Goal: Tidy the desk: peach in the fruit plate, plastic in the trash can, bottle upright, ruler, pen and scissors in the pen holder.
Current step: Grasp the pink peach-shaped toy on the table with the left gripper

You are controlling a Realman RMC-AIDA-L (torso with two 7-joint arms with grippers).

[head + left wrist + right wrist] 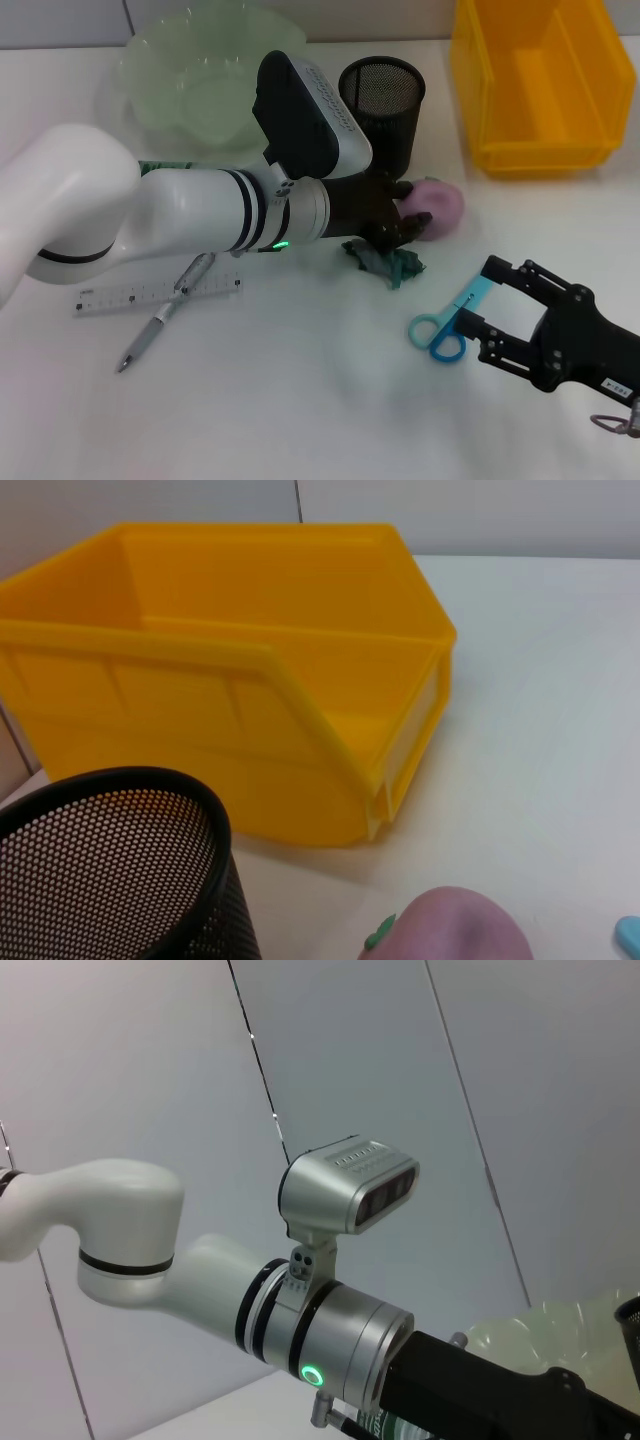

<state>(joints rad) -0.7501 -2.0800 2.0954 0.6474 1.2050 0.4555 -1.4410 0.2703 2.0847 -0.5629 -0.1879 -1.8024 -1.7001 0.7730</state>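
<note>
Left gripper (412, 222) fingers around round pink peach (438, 203), beside black mesh pen holder (383, 100), right gripper (487, 300) open by blue-handled scissors (447, 322).

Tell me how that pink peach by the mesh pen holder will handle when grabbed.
The round pink peach looks smooth and rounded, so it would probably roll if nudged on the flat white table. The left gripper is right at it, so the curved sides might slip from its jaws. It looks soft-skinned, so a gentle squeeze seems wise.
</note>
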